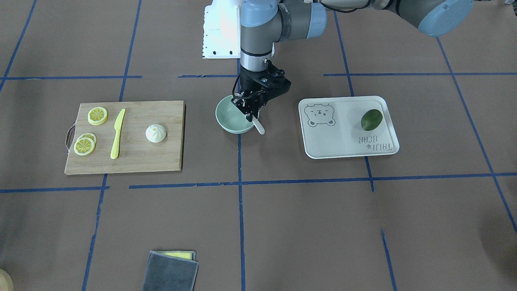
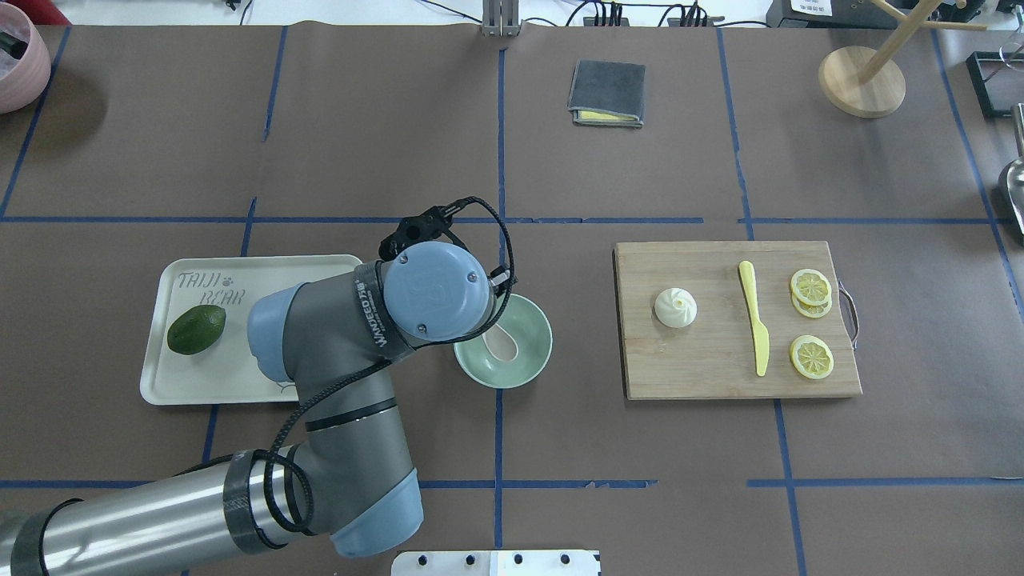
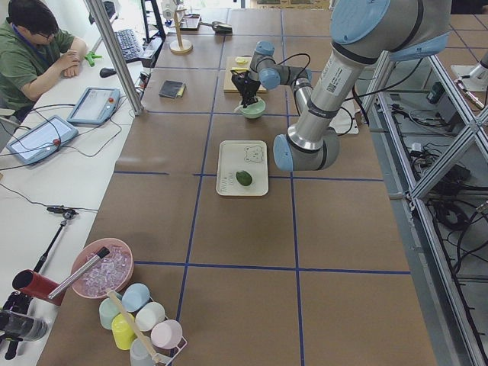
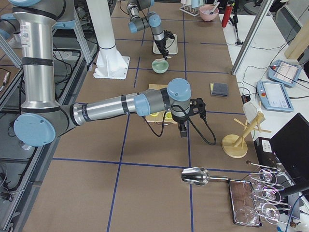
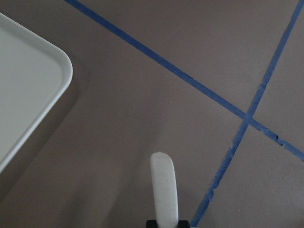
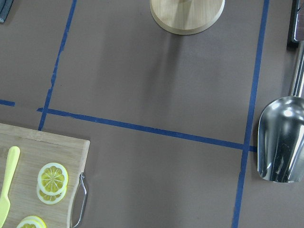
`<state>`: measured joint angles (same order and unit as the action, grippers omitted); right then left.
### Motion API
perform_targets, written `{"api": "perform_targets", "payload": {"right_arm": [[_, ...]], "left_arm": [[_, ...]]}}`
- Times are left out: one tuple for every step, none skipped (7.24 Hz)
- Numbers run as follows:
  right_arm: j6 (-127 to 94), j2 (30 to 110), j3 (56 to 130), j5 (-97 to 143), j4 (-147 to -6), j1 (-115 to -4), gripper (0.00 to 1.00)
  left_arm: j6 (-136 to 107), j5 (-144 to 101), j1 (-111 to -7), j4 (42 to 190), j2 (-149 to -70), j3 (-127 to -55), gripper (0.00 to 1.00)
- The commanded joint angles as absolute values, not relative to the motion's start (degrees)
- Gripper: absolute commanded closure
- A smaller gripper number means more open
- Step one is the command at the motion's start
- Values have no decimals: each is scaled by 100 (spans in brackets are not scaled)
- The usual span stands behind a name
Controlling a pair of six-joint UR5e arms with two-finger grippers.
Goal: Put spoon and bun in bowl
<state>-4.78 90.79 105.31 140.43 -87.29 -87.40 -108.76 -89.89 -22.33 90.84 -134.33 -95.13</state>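
Observation:
The mint-green bowl (image 1: 230, 123) stands at the table's middle. My left gripper (image 1: 247, 113) hangs over its rim, shut on the off-white spoon (image 1: 258, 127). The spoon's scoop lies down inside the bowl (image 2: 534, 356) in the overhead view, and its handle (image 5: 163, 187) sticks out past the fingertips in the left wrist view. The white pleated bun (image 1: 155, 133) sits on the wooden cutting board (image 1: 137, 159), apart from the bowl; it also shows in the overhead view (image 2: 675, 307). My right gripper (image 4: 183, 131) shows only in the exterior right view, beside the board; I cannot tell whether it is open or shut.
A yellow knife (image 1: 117, 133) and lemon slices (image 1: 97, 115) lie on the board. A white bear tray (image 1: 343, 143) holds a green fruit (image 1: 371, 119). A grey cloth (image 1: 171, 271) lies near the far edge. A metal scoop (image 6: 280, 142) and a wooden stand base (image 6: 187, 14) are beyond the board.

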Motion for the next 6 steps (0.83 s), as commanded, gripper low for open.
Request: {"api": "perform_targets", "payload": {"right_arm": [[-475, 9079, 10529, 14045, -8728, -8736, 0], [-475, 9079, 10521, 14036, -8728, -8736, 0], [-466, 9079, 10547, 14036, -8719, -8736, 0], [-457, 9079, 10582, 14036, -8710, -8736, 0], [-466, 9079, 10686, 14045, -8710, -8736, 0], [-466, 9079, 10862, 14054, -8701, -8736, 0]], "left_arm": [[-10664, -8939, -2109, 9088, -13500, -9448, 35], [-10165, -8956, -2109, 9079, -13465, -9500, 0], [-9951, -8956, -2118, 9079, -13430, -9553, 0], [-9523, -8973, -2136, 9062, -13238, -9876, 0], [-8814, -9000, -2162, 9062, -12784, -10558, 0], [-7876, -9070, -2371, 9062, -12492, -11034, 0]]}}
